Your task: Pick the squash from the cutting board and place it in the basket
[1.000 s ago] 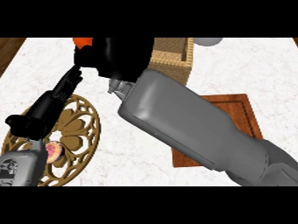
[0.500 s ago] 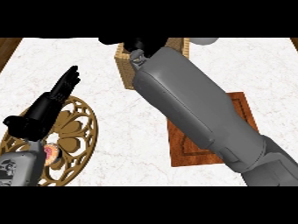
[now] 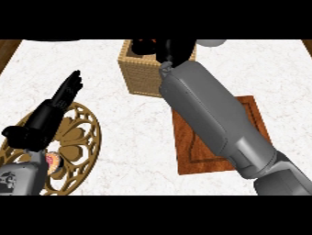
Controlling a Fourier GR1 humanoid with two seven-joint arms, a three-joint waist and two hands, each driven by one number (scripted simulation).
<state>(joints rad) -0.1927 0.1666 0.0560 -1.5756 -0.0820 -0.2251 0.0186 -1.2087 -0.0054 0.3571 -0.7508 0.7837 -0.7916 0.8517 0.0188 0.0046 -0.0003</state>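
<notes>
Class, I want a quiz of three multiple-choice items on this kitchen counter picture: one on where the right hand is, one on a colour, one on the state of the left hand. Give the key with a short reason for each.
1. Where is the right hand?
A. Over the wicker basket
B. On the gold trivet
C. Flat on the cutting board

2. What colour is the cutting board?
A. White
B. Reddish brown
C. Green

3. How are the left hand fingers?
A. Curled round a cup
B. Straight, holding nothing
C. Pinching the basket rim

Key: 1 A, the black hand sits above the basket's opening. 2 B, the wood shows reddish brown beside the forearm. 3 B, the fingers point straight up the counter above the gold trivet.
</notes>
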